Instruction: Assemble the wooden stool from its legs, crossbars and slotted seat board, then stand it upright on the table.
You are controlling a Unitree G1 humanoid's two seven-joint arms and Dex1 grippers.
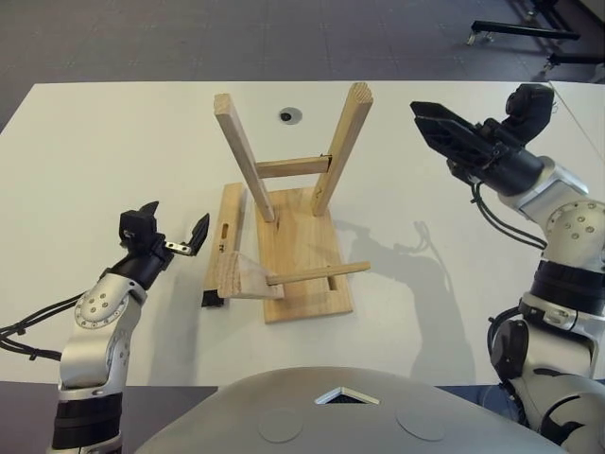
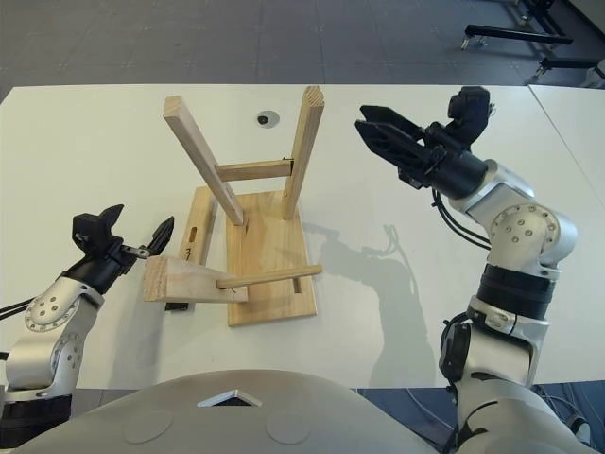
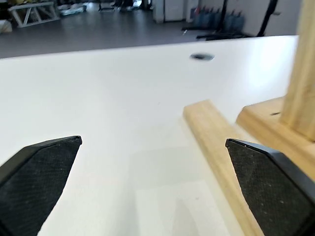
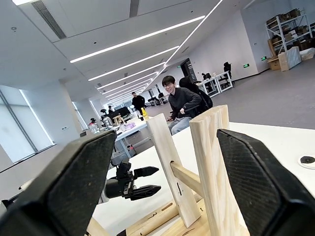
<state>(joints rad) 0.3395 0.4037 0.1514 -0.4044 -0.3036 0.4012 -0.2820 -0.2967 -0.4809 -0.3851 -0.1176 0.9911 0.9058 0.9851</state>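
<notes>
Slotted seat board [image 1: 307,251] lies flat on the table [image 1: 113,142], bearing three upright legs [image 1: 244,156], two joined by a crossbar [image 1: 293,167]. Left gripper [image 1: 178,216], spread wide, sits beside a loose leg [image 1: 229,222]. Right gripper [image 2: 362,119], only part open, is raised near the uprights.

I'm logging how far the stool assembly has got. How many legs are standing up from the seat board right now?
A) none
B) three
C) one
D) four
B: the left leg and the right leg rise from the seat board, joined by a crossbar, while a third leg stands up at the board's near left corner.
</notes>
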